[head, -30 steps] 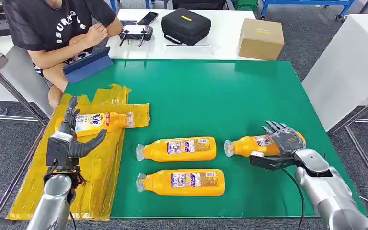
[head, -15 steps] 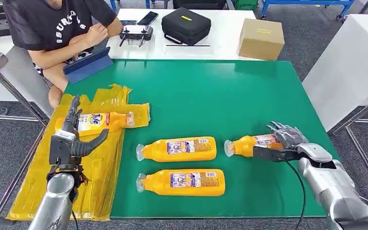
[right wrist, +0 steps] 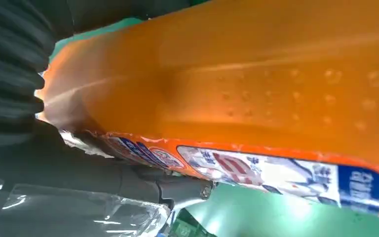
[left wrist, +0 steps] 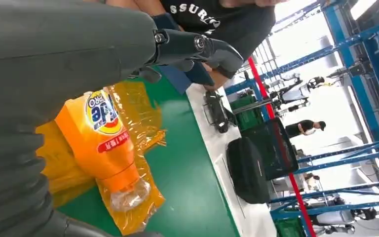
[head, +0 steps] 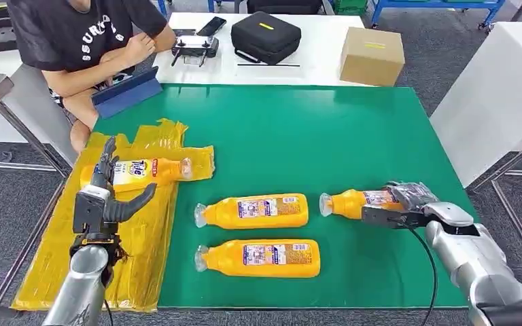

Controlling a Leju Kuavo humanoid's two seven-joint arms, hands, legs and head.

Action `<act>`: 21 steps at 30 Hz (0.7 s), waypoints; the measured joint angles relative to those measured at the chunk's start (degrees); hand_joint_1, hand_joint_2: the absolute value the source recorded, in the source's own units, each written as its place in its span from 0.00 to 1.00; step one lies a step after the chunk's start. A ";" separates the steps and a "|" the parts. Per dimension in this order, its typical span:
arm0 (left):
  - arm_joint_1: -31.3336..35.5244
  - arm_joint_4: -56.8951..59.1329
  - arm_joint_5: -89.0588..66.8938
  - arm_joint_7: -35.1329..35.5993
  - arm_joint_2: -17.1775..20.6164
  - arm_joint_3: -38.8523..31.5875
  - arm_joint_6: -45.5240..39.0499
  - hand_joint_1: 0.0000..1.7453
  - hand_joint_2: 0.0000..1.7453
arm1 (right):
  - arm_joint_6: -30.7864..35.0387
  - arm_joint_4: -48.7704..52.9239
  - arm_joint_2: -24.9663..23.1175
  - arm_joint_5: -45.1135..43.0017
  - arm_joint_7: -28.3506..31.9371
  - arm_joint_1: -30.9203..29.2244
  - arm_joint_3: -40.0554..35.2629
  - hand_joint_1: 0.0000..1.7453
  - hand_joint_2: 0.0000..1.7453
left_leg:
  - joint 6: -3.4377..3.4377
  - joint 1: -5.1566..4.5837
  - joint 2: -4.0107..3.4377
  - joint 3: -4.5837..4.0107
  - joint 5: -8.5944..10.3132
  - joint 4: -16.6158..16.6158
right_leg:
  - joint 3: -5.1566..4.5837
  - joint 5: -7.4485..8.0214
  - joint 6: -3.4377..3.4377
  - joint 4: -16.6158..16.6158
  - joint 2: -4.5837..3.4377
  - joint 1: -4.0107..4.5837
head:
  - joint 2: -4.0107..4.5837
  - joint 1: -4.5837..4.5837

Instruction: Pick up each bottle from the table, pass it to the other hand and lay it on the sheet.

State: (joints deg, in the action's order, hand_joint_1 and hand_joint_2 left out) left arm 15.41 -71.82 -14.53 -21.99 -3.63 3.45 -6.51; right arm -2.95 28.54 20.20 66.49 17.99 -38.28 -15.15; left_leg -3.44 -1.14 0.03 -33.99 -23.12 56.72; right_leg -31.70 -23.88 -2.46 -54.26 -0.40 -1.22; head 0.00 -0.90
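Observation:
Orange bottles lie on the green table (head: pixel 353 129). My right hand (head: pixel 408 200) wraps the rightmost bottle (head: pixel 357 202), fingers curled over its body and thumb on the near side; the bottle still rests on the table. In the right wrist view that bottle (right wrist: pixel 256 89) is pressed close against my hand (right wrist: pixel 24 98). Two more bottles (head: pixel 255 211) (head: pixel 262 257) lie in the middle. Another bottle (head: pixel 139 172) lies on the yellow sheet (head: pixel 143 244) at the left. My left hand (head: pixel 105 197) is held up over the sheet, fingers spread and holding nothing, just short of that bottle (left wrist: pixel 103 143).
A person (head: pixel 81 41) sits at the far left corner with a blue tablet case (head: pixel 126 92). On the white table behind stand a black case (head: pixel 266 35), a cardboard box (head: pixel 372 56) and a controller (head: pixel 194 46). A white table (head: pixel 496 95) stands to the right.
My right hand's fingers have curled down from spread above the rightmost bottle to wrap around it. The left hand has barely moved.

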 measured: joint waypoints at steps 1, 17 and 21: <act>0.00 0.00 0.04 0.00 0.00 0.00 0.00 0.00 1.00 | 0.00 -0.09 0.00 -0.07 0.00 -0.05 -0.04 1.00 1.00 | 0.00 0.00 0.01 0.00 0.00 0.00 | 0.01 0.00 0.00 0.00 0.01 0.00 | 0.00 0.00; -0.27 -0.07 -0.37 0.33 -0.13 0.00 -0.26 0.00 1.00 | 7.85 0.05 -0.39 -0.28 -2.91 0.78 -0.61 1.00 1.00 | 0.01 0.00 0.01 -0.07 0.00 -0.01 | 0.01 0.00 -0.03 -0.01 0.01 0.01 | 0.00 -0.02; -1.57 -1.25 -1.12 1.47 -0.17 -0.11 -0.79 0.00 1.00 | 15.70 5.10 -1.71 -0.37 -8.18 4.65 0.16 1.00 1.00 | 0.03 -0.01 0.09 -0.25 0.05 -0.01 | -0.09 0.03 -0.05 -0.03 0.02 0.00 | 0.00 0.02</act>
State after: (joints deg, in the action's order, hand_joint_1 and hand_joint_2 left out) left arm 13.83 -73.07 -15.65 -20.52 -3.80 3.34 -7.30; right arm 12.75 33.65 18.49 66.12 9.81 -33.63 -14.99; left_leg -3.41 -1.15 0.12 -34.24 -23.07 56.72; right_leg -31.79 -23.85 -2.51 -54.29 -0.38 -1.22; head 0.00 -0.87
